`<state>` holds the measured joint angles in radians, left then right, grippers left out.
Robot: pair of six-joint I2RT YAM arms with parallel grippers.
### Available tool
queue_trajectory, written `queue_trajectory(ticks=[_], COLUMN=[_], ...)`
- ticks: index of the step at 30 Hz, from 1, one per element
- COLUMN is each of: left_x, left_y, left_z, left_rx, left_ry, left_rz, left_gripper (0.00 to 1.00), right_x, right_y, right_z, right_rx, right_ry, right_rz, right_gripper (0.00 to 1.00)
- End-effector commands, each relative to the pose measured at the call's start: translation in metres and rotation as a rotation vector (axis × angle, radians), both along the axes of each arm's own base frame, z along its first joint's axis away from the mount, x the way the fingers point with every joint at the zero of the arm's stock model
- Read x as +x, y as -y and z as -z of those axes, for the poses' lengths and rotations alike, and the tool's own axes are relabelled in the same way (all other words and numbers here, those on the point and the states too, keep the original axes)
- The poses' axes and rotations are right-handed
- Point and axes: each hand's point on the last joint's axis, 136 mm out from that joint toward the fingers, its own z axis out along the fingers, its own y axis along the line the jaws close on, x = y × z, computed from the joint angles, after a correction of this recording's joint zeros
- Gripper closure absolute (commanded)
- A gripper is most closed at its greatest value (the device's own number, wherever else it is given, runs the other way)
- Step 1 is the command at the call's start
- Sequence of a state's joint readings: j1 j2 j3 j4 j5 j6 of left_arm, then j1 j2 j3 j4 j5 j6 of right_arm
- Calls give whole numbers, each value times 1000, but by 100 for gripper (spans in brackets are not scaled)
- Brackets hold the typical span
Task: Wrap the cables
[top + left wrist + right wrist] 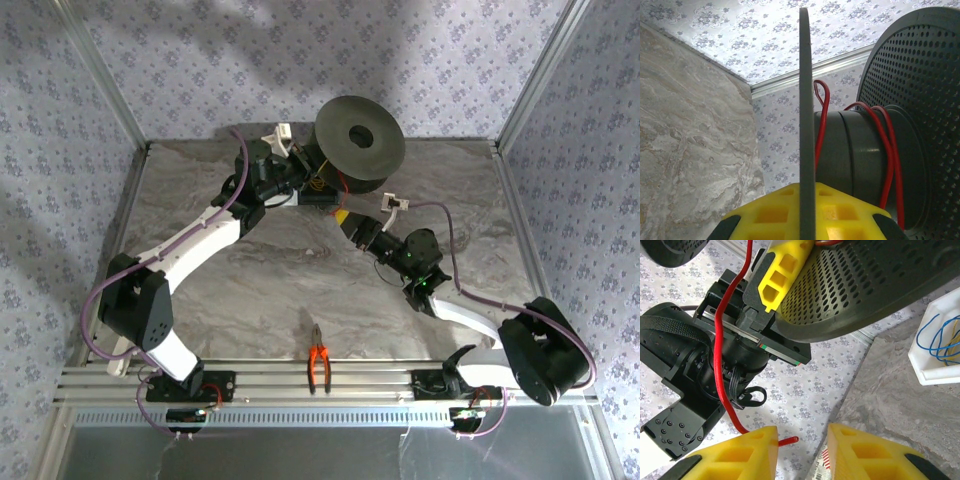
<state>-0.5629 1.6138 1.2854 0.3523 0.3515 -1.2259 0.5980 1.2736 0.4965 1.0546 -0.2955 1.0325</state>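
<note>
The left pincer [807,210] holds the black spool [340,120] by its rim, red wire [718,350] looped just past it; the open right pincer [802,440], wire end maybe between its tips, should close and wind.

A grey marbled tabletop [300,300] sits boxed in by lilac floral-patterned walls [180,60] and aluminium corner posts [100,70].

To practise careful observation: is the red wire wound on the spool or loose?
Partly wound: the red wire loops a few times round the spool; its end trails loose.
</note>
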Motion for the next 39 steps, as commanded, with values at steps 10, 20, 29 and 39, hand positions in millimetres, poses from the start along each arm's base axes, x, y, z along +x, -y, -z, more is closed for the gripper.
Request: queue_trajectory(ticks=[10,20,29,39], left_x=[-6,-8,-9,-6], left_y=[8,11,11,1], left_z=[-46,-47,-47,-41], left_rx=[-113,-116,-115,-86], left_ry=[120,128,130,131], left_rz=[40,58,57,40], left_gripper=[100,100,100,100], right_x=[-2,-1,-1,-4], right_y=[-2,-2,-1,19], right_z=[-29,-28,-26,-12], right_rx=[47,46,41,1], right_ry=[68,67,60,39], right_rz=[-21,-20,-14,27], right_gripper=[73,81,98,100])
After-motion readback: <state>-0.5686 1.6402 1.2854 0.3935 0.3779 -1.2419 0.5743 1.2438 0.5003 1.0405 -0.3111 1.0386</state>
